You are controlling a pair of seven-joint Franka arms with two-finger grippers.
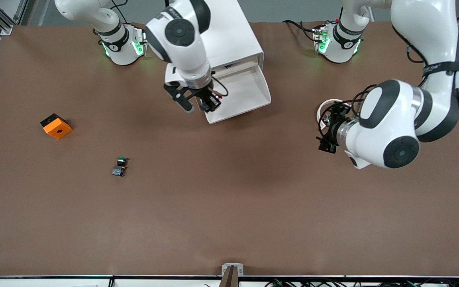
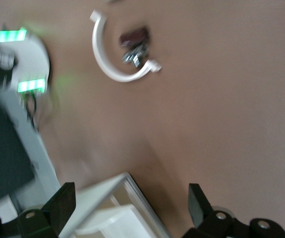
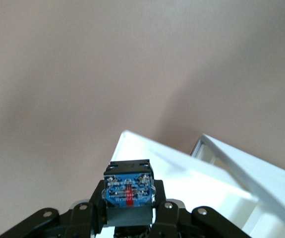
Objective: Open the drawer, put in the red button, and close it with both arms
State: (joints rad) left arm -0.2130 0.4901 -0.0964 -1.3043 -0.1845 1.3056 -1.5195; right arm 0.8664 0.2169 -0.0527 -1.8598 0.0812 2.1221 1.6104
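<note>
Over the open drawer's (image 1: 239, 93) front edge I had the right gripper (image 1: 201, 101) pinching the red button (image 3: 128, 191), left gripper (image 2: 132, 208) moving, jaws spread.

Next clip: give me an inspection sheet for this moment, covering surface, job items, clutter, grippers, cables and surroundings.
Surface: brown matte tabletop, no spills seen.
Job's things: shallow white tray drawer pulled out of the white boxy cabinet; small push-button switch with blue-grey blocky body held over the drawer's corner, cap colour hidden.
Clutter: orange cube and green-capped switch toward the right arm's end; white C-shaped ring toward the left arm's end.
Grippers: right gripper shut on the switch; left gripper open, over the white ring.
Cables: black leads on both wrists and bases.
Surroundings: aluminium frame at the table corners.
</note>
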